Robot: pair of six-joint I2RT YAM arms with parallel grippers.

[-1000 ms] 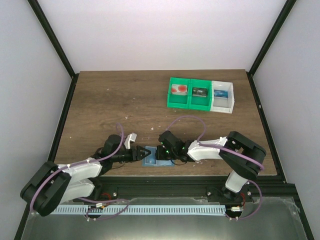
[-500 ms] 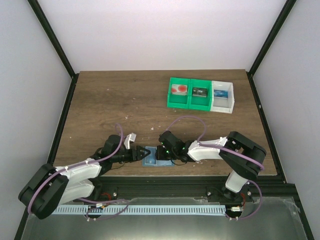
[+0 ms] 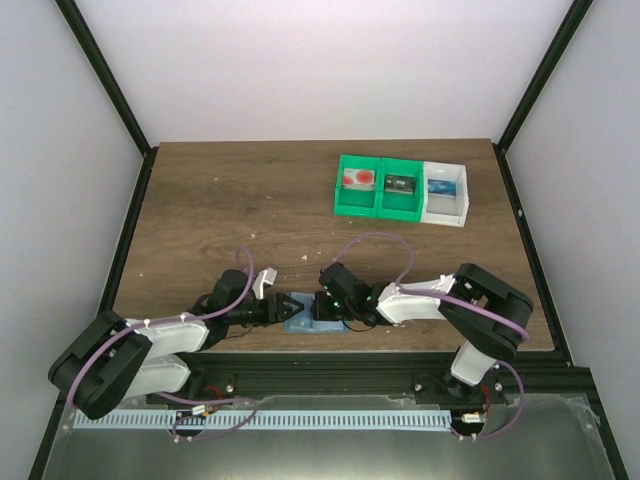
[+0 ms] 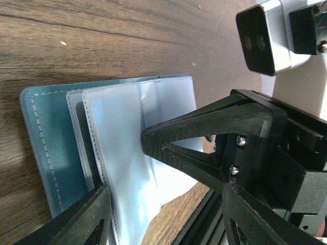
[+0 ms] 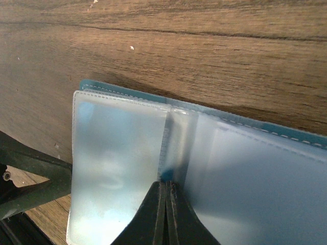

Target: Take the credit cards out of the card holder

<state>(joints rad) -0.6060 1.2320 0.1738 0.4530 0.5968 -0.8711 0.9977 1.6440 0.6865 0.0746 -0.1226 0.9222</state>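
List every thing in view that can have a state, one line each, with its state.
card holder, open, lying flat on the table, clear sleeves up
left gripper, open, at the holder's left end
right gripper, shut, tips on the holder's centre fold
green bin, open-topped, an item in each of its two compartments
white bin, open-topped, one item inside

Light-blue card holder [image 5: 122,153] lies open and flat, inside up
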